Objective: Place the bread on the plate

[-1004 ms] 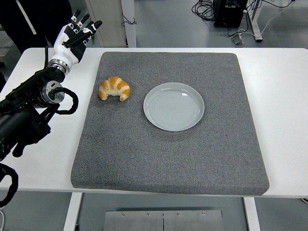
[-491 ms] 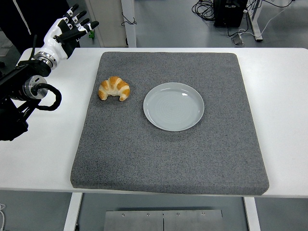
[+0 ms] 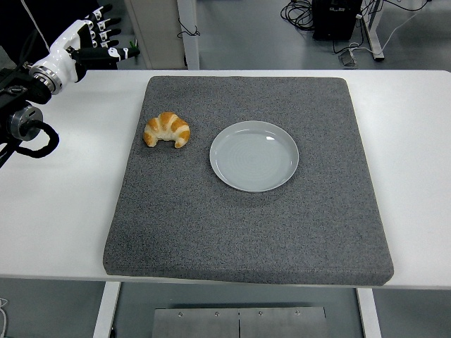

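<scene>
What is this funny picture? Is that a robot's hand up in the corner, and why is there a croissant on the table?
Yes, that is a robot's hand. The picture comes from a camera high up on the robot, looking down over its white table. The black left arm comes in from the left side and ends in a white and black left hand with five fingers. The fingers are spread and hold nothing. The right arm does not show.

On the table lies a thick grey mat. On the mat rest a golden-brown croissant and, to its right, a round pale grey plate with nothing on it. The two do not touch. The robot's job is to put the bread on the plate; that is not done yet.
</scene>
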Action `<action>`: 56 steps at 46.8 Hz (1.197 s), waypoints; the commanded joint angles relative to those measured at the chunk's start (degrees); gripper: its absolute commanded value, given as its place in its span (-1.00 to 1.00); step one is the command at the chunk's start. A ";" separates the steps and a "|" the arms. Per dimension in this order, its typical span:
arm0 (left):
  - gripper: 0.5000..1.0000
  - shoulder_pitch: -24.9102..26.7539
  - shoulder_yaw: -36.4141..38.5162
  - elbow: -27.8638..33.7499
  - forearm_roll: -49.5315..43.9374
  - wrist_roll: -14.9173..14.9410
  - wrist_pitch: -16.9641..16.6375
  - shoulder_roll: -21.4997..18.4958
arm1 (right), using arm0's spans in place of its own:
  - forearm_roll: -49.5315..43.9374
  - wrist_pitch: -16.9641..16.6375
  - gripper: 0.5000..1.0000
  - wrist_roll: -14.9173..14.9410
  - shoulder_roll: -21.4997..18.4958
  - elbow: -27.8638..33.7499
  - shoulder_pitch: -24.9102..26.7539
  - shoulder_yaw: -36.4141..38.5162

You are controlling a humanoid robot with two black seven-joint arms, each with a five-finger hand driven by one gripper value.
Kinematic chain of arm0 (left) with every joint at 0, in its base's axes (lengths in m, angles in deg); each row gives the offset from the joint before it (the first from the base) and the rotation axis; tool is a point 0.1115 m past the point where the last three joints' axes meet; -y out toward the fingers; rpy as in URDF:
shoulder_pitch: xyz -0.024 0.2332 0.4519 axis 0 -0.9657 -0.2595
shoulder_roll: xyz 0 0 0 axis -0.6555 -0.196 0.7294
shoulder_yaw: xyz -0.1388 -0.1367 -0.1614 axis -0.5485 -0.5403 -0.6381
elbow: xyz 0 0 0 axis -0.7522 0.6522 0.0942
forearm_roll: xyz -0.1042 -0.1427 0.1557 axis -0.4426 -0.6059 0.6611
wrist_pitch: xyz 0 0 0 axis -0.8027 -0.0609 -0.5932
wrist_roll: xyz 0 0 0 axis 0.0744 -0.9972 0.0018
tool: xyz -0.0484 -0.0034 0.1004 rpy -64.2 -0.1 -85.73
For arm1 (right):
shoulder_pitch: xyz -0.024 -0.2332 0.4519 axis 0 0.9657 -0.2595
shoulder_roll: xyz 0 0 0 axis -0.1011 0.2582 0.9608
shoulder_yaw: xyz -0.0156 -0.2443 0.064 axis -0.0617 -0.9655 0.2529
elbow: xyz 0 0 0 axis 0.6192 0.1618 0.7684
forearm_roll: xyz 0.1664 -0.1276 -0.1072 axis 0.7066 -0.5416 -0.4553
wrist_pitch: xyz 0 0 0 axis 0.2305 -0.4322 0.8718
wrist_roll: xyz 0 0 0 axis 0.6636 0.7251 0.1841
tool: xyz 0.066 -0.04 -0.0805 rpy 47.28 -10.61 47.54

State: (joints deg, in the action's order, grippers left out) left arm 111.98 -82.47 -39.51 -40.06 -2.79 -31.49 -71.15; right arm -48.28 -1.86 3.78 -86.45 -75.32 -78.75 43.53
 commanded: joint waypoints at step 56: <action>0.86 0.35 10.89 14.29 44.49 2.39 -5.80 -4.36 | 0.00 0.01 1.00 0.00 0.00 0.00 0.00 0.00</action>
State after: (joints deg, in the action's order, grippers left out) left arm 112.33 -72.37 -25.16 4.37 -0.36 -36.80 -75.76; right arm -48.28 -1.83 3.78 -86.45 -75.32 -78.75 43.53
